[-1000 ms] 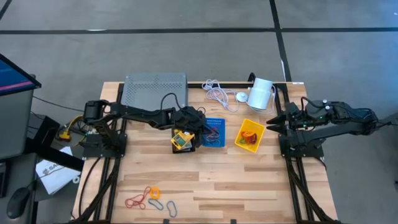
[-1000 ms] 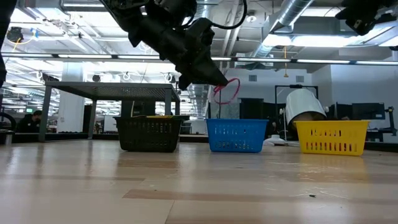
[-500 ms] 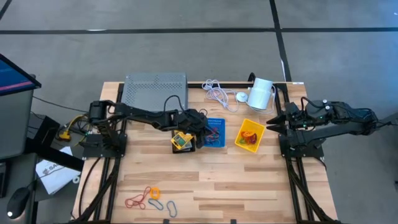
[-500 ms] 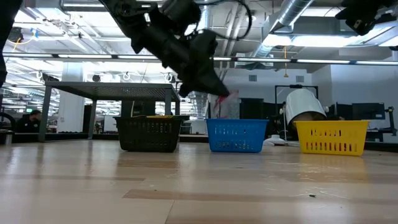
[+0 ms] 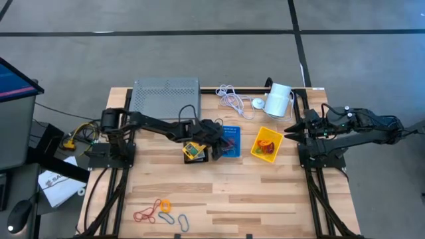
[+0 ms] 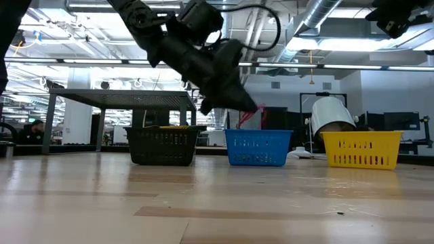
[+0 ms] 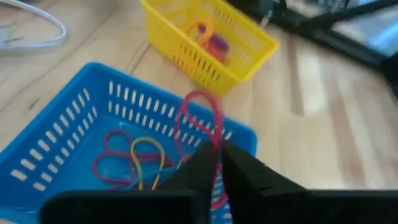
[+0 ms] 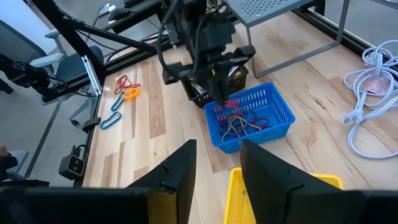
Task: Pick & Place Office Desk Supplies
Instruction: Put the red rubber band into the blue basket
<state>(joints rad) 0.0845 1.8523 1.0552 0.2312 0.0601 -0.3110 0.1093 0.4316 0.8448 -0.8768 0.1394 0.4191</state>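
Note:
My left gripper (image 5: 219, 142) hovers over the blue bin (image 5: 230, 141), shut on a red loop (image 7: 202, 115). In the low view the gripper (image 6: 252, 108) sits just above the blue bin's rim (image 6: 258, 133). Several loops, red and yellow, lie inside the bin (image 7: 134, 158). A black bin (image 5: 196, 151) holding a yellow packet stands to its left and a yellow bin (image 5: 267, 144) with loops to its right. More loops (image 5: 159, 211) lie near the table's front edge. My right gripper (image 5: 287, 131) waits open at the right edge. My left gripper pinches the red loop's near end (image 7: 216, 163) between its two fingers. The fingers slant down from the table's left. The rest of the loop juts out past the fingertips over the blue bin, clear of the table, its low end (image 6: 245, 120) near the bin's rim.
A grey metal box (image 5: 166, 96) stands at the back left. A coiled white cable (image 5: 232, 99) and a white cylinder (image 5: 279, 98) lie at the back right. Bare wood lies between the bins and the loose loops in front.
My left gripper has gone down a little over the blue bin. The red loop has come down with it, from well above the bin to just over its rim.

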